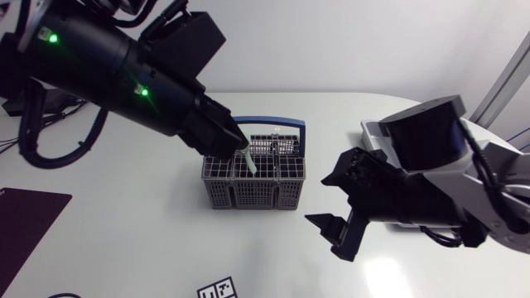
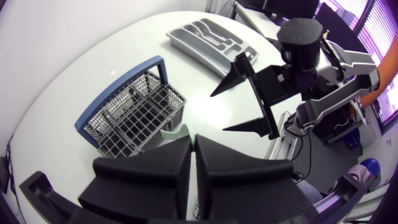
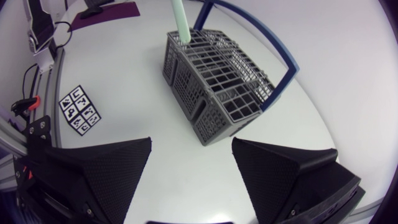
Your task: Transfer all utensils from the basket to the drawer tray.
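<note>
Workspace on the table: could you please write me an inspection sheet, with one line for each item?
surface: white table, no spill seen.
job's things: grey basket with a blue handle stands mid-table; a light green utensil hangs from the left gripper above it; drawer tray lies apart from the basket, utensils lie in its slots.
clutter: dark purple mat at the table edge; printed marker tag near the front edge.
grippers: left gripper is over the basket, fingers shut on the utensil; right gripper is beside the basket, fingers open, holding nothing.
cables: black cable loops beside the left arm.
surroundings: another desk with monitors, and windows with blinds.
</note>
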Action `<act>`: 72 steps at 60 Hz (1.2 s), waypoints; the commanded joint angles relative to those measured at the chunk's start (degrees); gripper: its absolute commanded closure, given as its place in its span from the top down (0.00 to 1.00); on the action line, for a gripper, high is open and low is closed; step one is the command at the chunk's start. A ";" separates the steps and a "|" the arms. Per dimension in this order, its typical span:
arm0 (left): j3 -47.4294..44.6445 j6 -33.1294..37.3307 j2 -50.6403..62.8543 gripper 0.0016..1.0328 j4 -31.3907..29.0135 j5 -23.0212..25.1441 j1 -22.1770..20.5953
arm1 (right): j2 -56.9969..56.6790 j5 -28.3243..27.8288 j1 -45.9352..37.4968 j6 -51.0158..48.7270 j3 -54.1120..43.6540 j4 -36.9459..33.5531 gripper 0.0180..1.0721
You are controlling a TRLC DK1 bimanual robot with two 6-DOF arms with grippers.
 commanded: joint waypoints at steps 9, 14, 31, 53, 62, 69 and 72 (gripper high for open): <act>-7.90 0.43 -1.50 0.03 4.32 1.59 -6.54 | -8.64 -7.00 -0.57 -4.12 -2.03 -5.07 0.90; -9.92 0.34 -1.50 0.03 7.05 2.03 -8.38 | -10.93 -9.46 -0.57 -5.35 -2.64 -6.92 0.90; -11.68 -0.36 -0.27 0.03 10.74 5.72 -11.72 | -14.53 -17.54 -0.83 -8.43 -4.66 -9.82 0.89; -12.82 -1.06 0.52 0.03 10.74 9.24 -14.01 | -12.68 -21.23 0.22 -8.69 -4.05 -8.06 0.79; -12.91 -1.24 0.61 0.03 10.83 9.77 -14.62 | -11.89 -21.67 1.54 -8.52 -2.99 -7.44 0.71; -12.91 -1.41 0.70 0.03 11.18 9.94 -14.80 | -11.19 -21.67 2.42 -8.17 -2.20 -6.56 0.58; -12.91 -1.50 0.70 0.03 11.18 9.94 -14.80 | -10.93 -21.67 2.42 -8.17 -1.94 -6.39 0.53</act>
